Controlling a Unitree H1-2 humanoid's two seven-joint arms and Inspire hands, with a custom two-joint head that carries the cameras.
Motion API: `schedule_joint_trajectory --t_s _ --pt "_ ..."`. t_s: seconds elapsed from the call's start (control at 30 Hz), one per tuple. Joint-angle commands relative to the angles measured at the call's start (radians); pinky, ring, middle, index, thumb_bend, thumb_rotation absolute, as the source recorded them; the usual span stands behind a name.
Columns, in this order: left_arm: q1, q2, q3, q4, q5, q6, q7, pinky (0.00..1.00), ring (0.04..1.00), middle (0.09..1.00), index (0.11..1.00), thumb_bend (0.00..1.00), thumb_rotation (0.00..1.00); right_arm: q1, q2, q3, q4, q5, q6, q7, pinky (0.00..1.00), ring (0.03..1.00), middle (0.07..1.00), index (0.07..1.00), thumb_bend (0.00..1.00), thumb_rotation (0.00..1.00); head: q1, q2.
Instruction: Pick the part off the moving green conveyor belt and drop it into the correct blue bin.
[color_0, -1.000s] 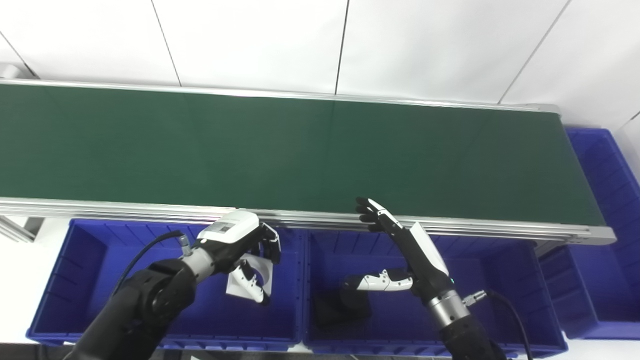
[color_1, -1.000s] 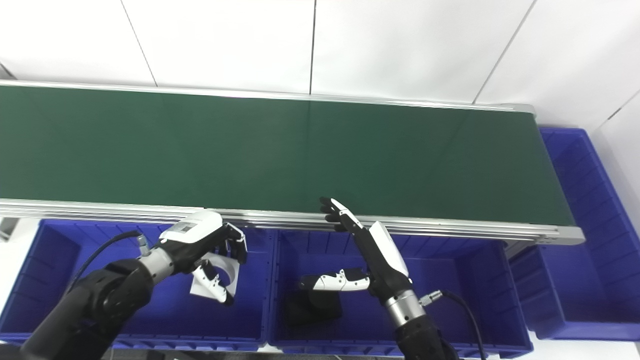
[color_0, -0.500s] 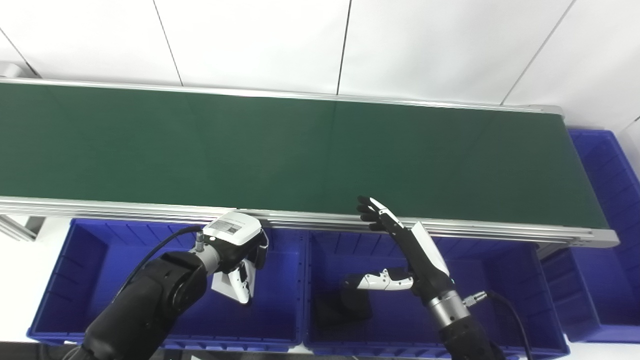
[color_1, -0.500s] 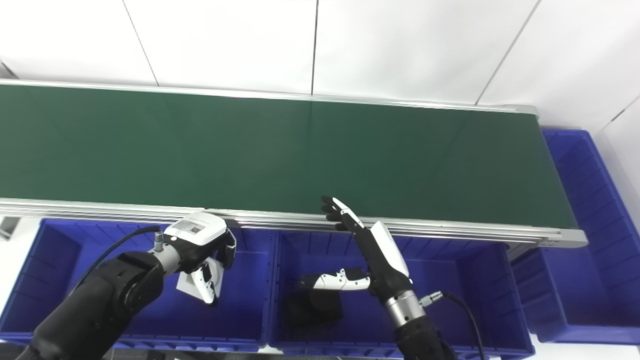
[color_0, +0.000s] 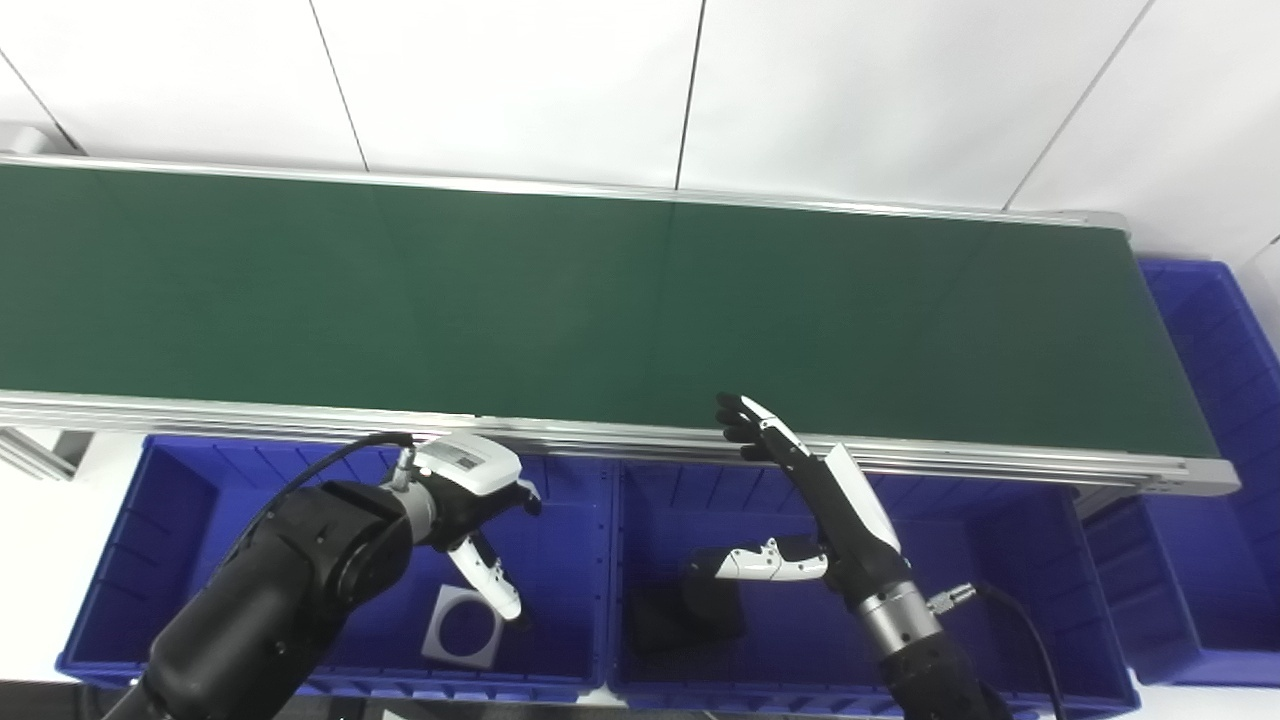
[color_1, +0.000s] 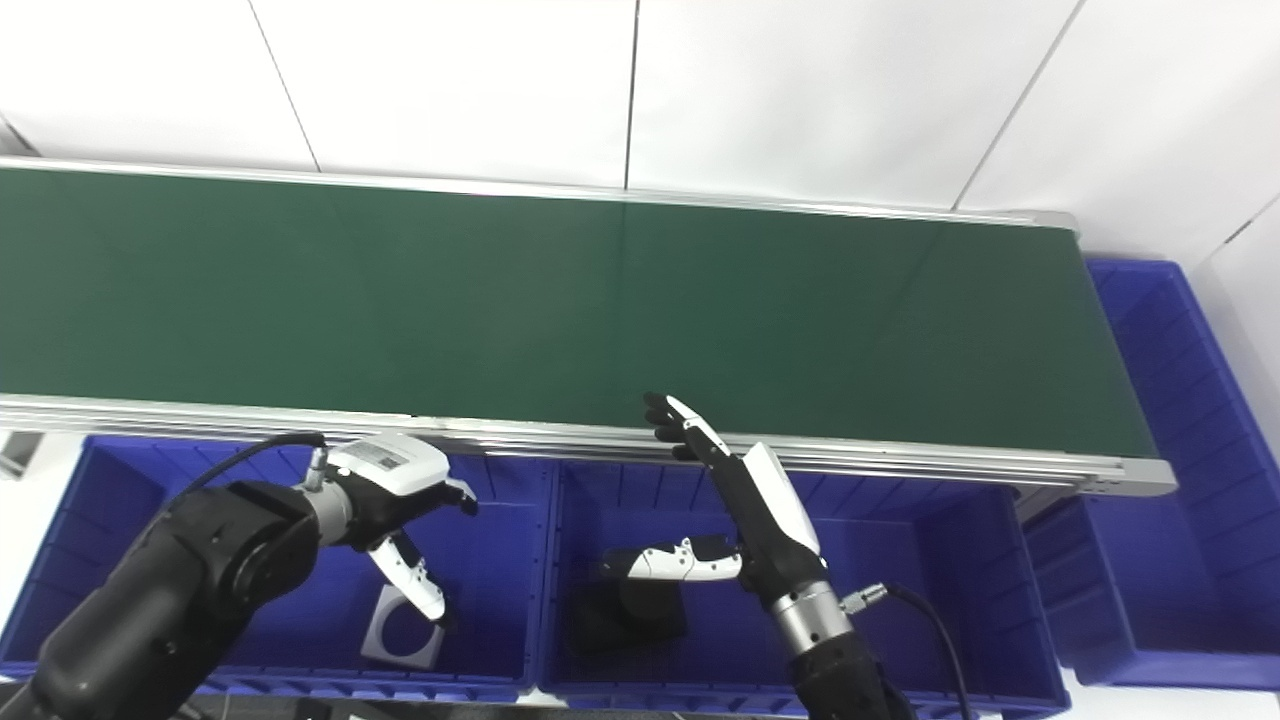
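Observation:
A white square part with a round hole (color_0: 462, 638) lies on the floor of the left blue bin (color_0: 180, 590); it also shows in the right eye view (color_1: 400, 634). My left hand (color_0: 478, 510) is open above that bin, just above and beside the part, holding nothing. My right hand (color_0: 810, 505) is open with fingers spread over the middle blue bin (color_0: 1000, 590), its fingertips at the near rail of the green conveyor belt (color_0: 600, 300). The belt carries no part in view.
A black part (color_0: 680, 615) lies in the middle bin under my right thumb. A third blue bin (color_0: 1220, 480) stands at the belt's right end. The aluminium rail (color_0: 300, 425) runs along the belt's near edge above the bins.
My left hand drew back over the left bin and opened. The white part dropped out of it onto the bin floor. My right hand has stayed still.

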Motion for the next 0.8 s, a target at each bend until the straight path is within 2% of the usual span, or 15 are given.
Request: schedule_joint_trajectory --t_s 0.0,0.07,0.1,0.2,0.3,0.33,0.47,0.57,0.67,0.77 --pt "0.007 0.011 0.028 -0.045 -0.033 0.003 0.024 0.96 0.880 0.876 0.865 0.78 0.59 -0.010 0.008 -0.003 -0.030 0.009 -0.027 -0.017 0.80 0.836 0.866 0.913 0.97 0.49 0.000 -0.002" --pt "0.028 0.010 0.061 -0.058 -0.090 0.001 0.046 0.94 0.864 0.864 0.854 0.77 0.52 -0.010 0.006 -0.001 -0.028 0.010 -0.032 -0.016 0.80 0.837 0.871 0.914 0.97 0.49 -0.002 -0.004" --pt "0.042 0.012 0.082 -0.066 -0.129 -0.003 0.063 0.94 0.863 0.862 0.853 0.77 0.51 -0.011 0.005 -0.001 -0.027 0.011 -0.034 -0.015 0.80 0.837 0.871 0.914 0.97 0.49 -0.003 -0.005" --pt "0.093 0.015 0.151 -0.077 -0.255 -0.033 0.140 0.89 0.839 0.843 0.844 0.76 0.41 -0.008 0.003 0.000 -0.030 0.007 -0.030 -0.013 0.79 0.836 0.870 0.913 0.97 0.49 -0.005 -0.008" --pt "0.158 0.007 0.229 -0.081 -0.387 -0.072 0.241 0.79 0.825 0.840 0.858 0.78 0.38 -0.003 0.002 -0.003 -0.038 0.017 -0.015 -0.006 0.79 0.835 0.867 0.909 0.98 0.48 -0.002 -0.010" --pt "0.176 0.001 0.251 -0.080 -0.435 -0.083 0.269 0.75 0.810 0.831 0.847 0.79 0.32 -0.002 -0.001 -0.004 -0.040 0.020 -0.013 -0.003 0.79 0.837 0.868 0.910 0.98 0.48 0.002 -0.013" --pt "0.249 -0.018 0.328 -0.042 -0.636 -0.196 0.392 0.67 0.790 0.837 0.848 0.78 0.31 -0.001 -0.008 -0.009 -0.039 0.024 -0.015 -0.001 0.80 0.838 0.865 0.906 0.98 0.47 -0.003 -0.016" --pt "0.286 -0.042 0.355 0.012 -0.730 -0.293 0.478 0.64 0.762 0.834 0.846 0.78 0.30 -0.001 -0.015 -0.009 -0.038 0.024 -0.017 0.003 0.80 0.833 0.861 0.906 0.97 0.46 -0.010 -0.023" --pt "0.301 -0.061 0.362 0.056 -0.774 -0.347 0.528 0.65 0.759 0.840 0.851 0.79 0.30 0.001 -0.022 -0.008 -0.032 0.024 -0.024 0.003 0.80 0.832 0.862 0.906 0.98 0.47 -0.011 -0.028" --pt "0.317 -0.092 0.372 0.089 -0.820 -0.368 0.573 0.66 0.776 0.858 0.857 0.82 0.29 0.002 -0.032 -0.003 -0.026 0.010 -0.028 0.003 0.80 0.836 0.868 0.911 0.97 0.49 -0.017 -0.044"
